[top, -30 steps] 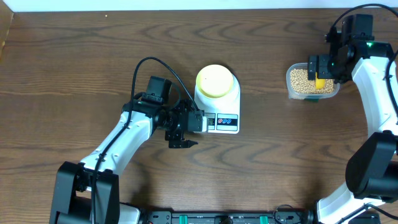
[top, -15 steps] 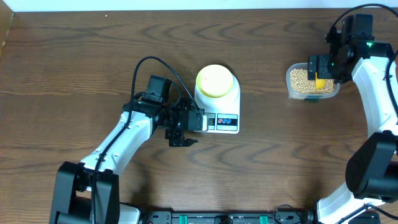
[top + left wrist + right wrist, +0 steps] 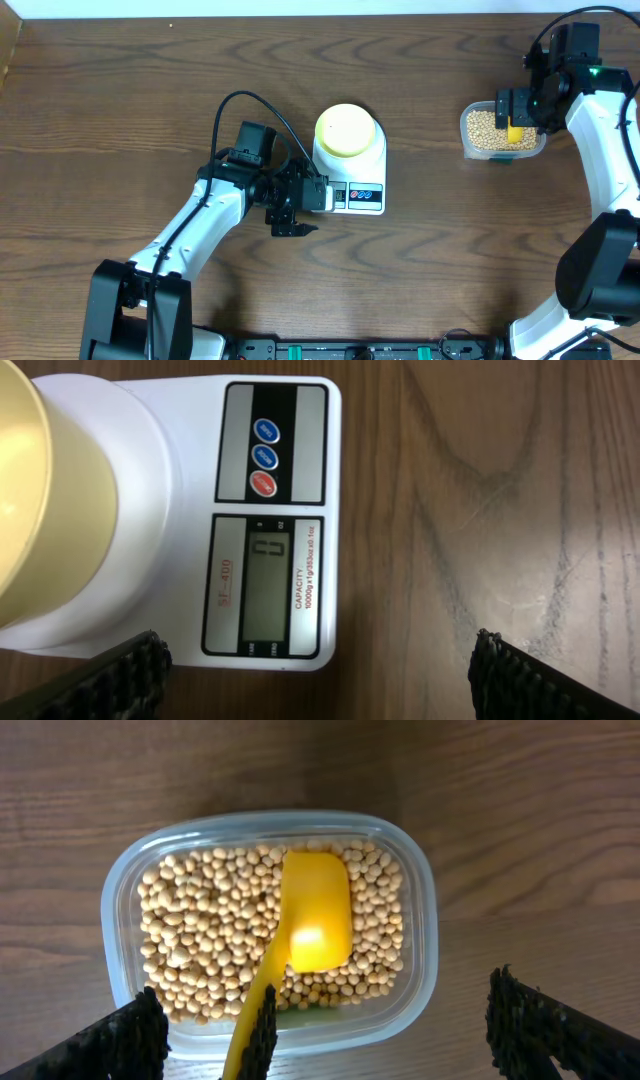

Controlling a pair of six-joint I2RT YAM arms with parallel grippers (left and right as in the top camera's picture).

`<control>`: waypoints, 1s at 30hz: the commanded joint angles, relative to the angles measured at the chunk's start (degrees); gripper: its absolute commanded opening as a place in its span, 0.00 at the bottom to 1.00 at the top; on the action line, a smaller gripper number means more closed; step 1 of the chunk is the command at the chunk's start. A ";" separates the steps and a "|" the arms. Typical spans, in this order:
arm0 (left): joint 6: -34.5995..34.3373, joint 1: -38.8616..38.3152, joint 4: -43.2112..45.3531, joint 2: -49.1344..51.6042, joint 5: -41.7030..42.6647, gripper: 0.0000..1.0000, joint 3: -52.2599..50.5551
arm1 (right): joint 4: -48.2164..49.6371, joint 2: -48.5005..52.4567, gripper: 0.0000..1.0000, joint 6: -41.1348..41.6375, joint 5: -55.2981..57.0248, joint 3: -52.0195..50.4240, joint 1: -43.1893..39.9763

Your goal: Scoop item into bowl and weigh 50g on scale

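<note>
The pale yellow-green bowl (image 3: 346, 130) stands on the white scale (image 3: 365, 195), looking empty from above. In the left wrist view the bowl (image 3: 30, 510) is at the left and the scale (image 3: 180, 470) has a display reading 0. My left gripper (image 3: 300, 208) (image 3: 320, 690) is open and empty by the scale's front left corner. The tan beans (image 3: 485, 125) (image 3: 200, 920) fill a clear tub (image 3: 420, 930). A yellow scoop (image 3: 315, 915) lies on them, its handle rising between my fingers. My right gripper (image 3: 520, 110) (image 3: 335, 1045) hangs open over the tub.
The clear tub (image 3: 468, 140) sits at the far right of the wooden table (image 3: 130, 110). A black cable (image 3: 235, 100) loops above the left arm. A black textured finger pad of my right gripper (image 3: 265, 1030) sits beside the scoop's handle.
</note>
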 commanded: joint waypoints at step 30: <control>-8.00 -0.13 0.79 0.15 2.29 0.98 -0.70 | 0.74 0.79 0.64 0.72 -10.14 -0.83 -2.03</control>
